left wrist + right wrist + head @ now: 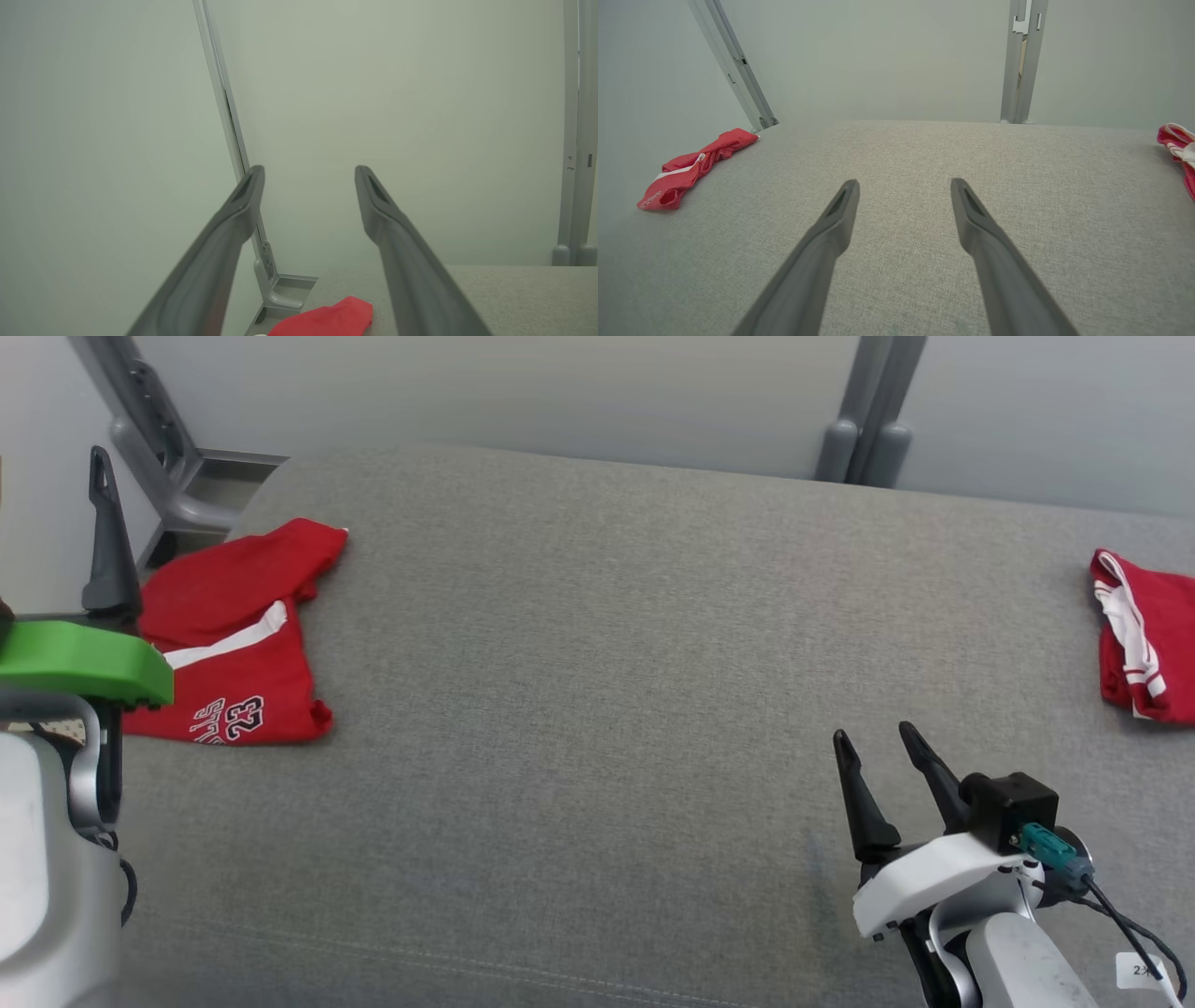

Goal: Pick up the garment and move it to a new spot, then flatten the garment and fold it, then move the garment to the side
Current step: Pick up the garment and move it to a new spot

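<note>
Grey woven fabric covers the tabletop (597,663), which runs back to a pale wall (513,383) with grey metal frame posts (873,411) standing against it. Two red garments lie on this surface, well apart from each other. At the far left, near the tabletop's corner and edge, rests a folded red jersey (238,616) with a white stripe across it and a black, white-outlined number 23 printed near its front edge. At the far right lies a bunched red garment with white trim (1144,635), cut off by the edge of the head view. The left hand (308,175) is raised and aims at the wall, its two dark fingers spread wide with nothing between them; a corner of the red jersey shows below it in the left wrist view, and in the head view its green housing (84,663) overlaps the jersey's left side. The right hand (874,733) sits over the near right part of the tabletop, fingers likewise spread wide and empty, well apart from both garments, with bare grey fabric beneath it.
</note>
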Controlling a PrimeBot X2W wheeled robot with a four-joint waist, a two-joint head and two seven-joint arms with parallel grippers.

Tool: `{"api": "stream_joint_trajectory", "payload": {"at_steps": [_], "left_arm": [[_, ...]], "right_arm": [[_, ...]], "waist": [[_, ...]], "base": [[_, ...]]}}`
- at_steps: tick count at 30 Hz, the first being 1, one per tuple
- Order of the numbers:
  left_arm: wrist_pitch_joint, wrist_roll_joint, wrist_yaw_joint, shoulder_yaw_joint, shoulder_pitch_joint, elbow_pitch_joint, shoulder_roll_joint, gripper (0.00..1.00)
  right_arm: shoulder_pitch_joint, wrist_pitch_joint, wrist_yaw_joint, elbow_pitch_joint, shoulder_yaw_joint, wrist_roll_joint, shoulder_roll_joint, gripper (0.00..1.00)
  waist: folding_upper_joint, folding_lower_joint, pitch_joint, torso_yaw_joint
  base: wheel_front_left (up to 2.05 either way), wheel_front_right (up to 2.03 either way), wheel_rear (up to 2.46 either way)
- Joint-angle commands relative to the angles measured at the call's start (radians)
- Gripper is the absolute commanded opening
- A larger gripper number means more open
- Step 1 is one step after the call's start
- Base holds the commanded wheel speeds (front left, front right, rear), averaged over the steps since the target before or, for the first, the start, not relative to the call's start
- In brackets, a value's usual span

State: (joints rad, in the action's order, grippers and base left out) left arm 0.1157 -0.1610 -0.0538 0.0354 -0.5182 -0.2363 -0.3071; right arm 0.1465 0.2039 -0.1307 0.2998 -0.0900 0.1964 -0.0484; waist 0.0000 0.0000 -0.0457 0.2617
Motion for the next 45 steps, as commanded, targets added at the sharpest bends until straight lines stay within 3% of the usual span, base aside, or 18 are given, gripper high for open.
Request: {"api": "stream_joint_trajectory", "payload": {"at_steps": [1,20,37,45], "left_arm": [[0.002,-0.002,-0.008,0.003,-0.016,-0.010,-0.009,1.00],[0.010,-0.057,-0.052,0.014,-0.301,-0.535,-0.148,1.00],[-0.016,-0.085,-0.069,-0.029,-0.417,-0.949,-0.180,1.00],[-0.061,-0.107,-0.068,-0.024,-0.419,-1.018,-0.208,1.00]], "right_arm": [[0.009,-0.002,0.000,-0.005,0.000,-0.008,-0.004,1.00],[0.073,-0.042,0.000,-0.070,0.023,-0.043,-0.019,1.00],[0.103,-0.075,0.000,-0.142,0.040,-0.054,-0.032,1.00],[0.109,-0.084,0.000,-0.154,0.042,-0.058,-0.032,1.00]], "waist": [[0.0000,0.0000,-0.040,-0.049],[0.0000,0.0000,-0.210,-0.217],[0.0000,0.0000,-0.331,-0.260],[0.0000,0.0000,-0.356,-0.279]], "base": [[0.00,0.00,0.00],[0.00,0.00,0.00],[0.00,0.00,0.00],[0.00,0.00,0.00]]}}
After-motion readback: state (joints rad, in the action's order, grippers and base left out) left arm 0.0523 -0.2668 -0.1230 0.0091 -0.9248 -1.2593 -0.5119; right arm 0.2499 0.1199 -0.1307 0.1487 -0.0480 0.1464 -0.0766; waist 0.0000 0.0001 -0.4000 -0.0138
